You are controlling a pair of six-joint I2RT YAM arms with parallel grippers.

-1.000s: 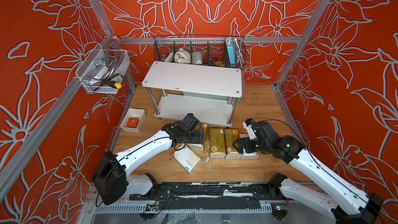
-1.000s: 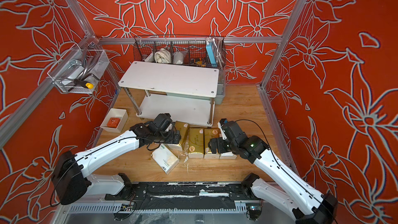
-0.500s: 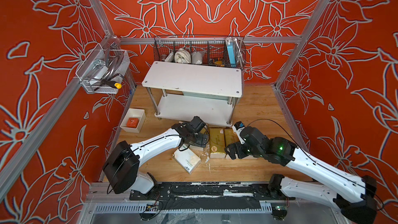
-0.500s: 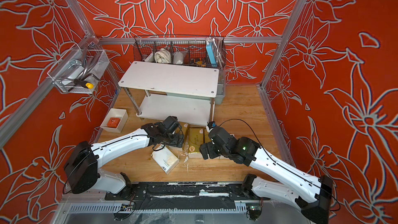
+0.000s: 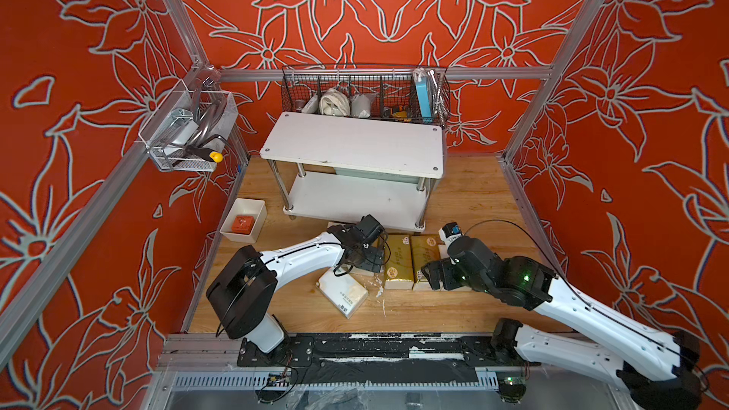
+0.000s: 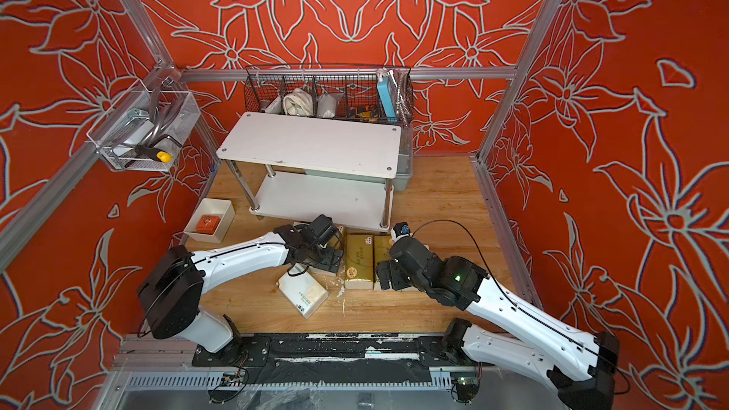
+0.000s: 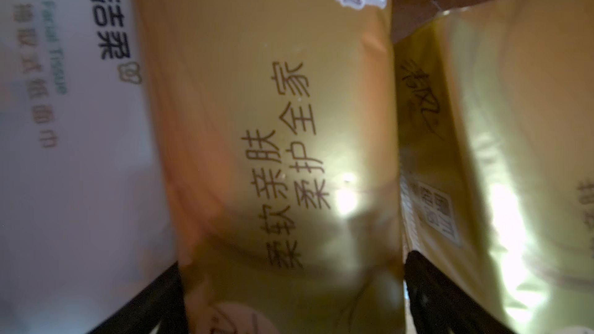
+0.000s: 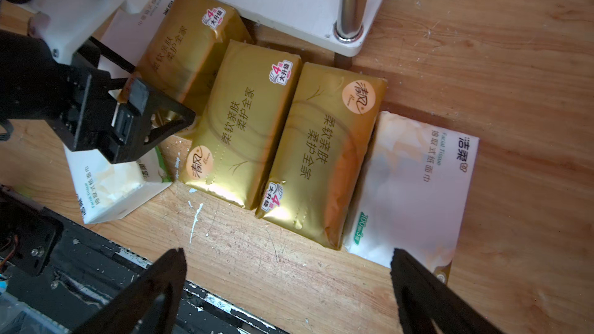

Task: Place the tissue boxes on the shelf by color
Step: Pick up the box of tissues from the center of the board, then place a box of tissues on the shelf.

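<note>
Carefully, the gold tissue box [image 7: 257, 107] lying between the 2 spread fingers [image 7: 154, 300] of the left gripper [image 7: 292, 258] should be squeezed squarely, with the white pack [image 7: 64, 187] and other gold pack [image 7: 514, 123] outside them left untouched; the right gripper [image 8: 287, 250] is seen open, empty.

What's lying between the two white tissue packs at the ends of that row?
Three gold packs lie side by side; the right wrist view shows it best.
</note>
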